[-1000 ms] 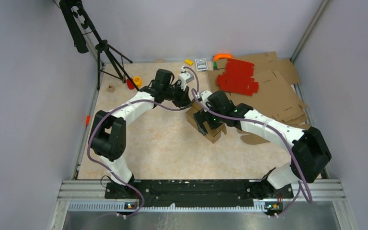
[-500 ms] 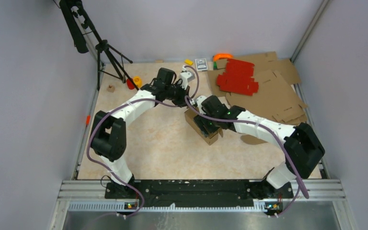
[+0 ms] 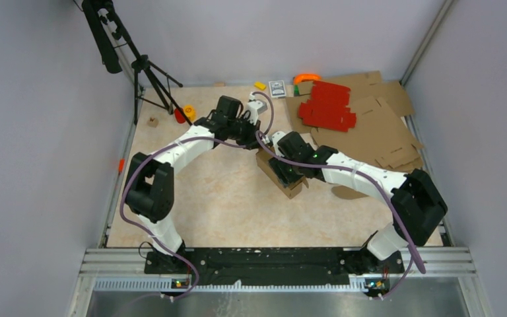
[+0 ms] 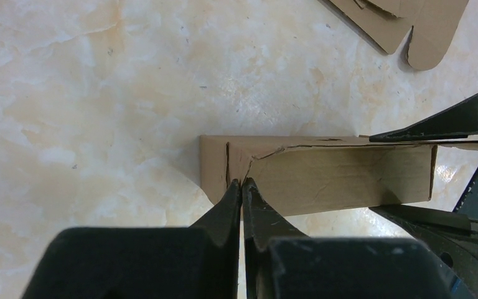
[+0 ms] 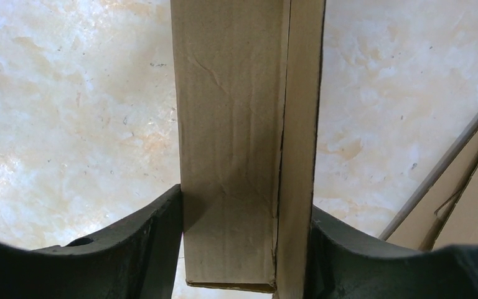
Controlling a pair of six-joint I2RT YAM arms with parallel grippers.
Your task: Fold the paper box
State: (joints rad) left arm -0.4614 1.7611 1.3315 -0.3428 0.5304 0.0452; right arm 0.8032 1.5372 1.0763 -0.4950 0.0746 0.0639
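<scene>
The paper box (image 3: 293, 189), plain brown cardboard partly folded into a long narrow shape, lies mid-table. In the right wrist view my right gripper (image 5: 244, 205) straddles the box (image 5: 236, 124), one finger (image 5: 162, 230) against each long side. Seen from the top, that right gripper (image 3: 285, 170) covers the box's middle. My left gripper (image 4: 241, 182) is shut, and its tips touch the box's (image 4: 336, 177) end panel beside a torn crease; nothing shows between its jaws. From above, the left gripper (image 3: 257, 137) sits at the box's far end.
Flat brown cardboard sheets (image 3: 379, 125) with red sheets (image 3: 327, 105) on top fill the back right. A loose rounded cardboard piece (image 3: 350, 192) lies right of the box. A tripod (image 3: 148, 72) stands at the back left, with small toys (image 3: 186, 112) and a card pack (image 3: 276, 88) along the back.
My right gripper has narrowed from wide open until its fingers meet the box's sides, and the box has stayed about where it was. The left gripper stays shut at the box's end.
</scene>
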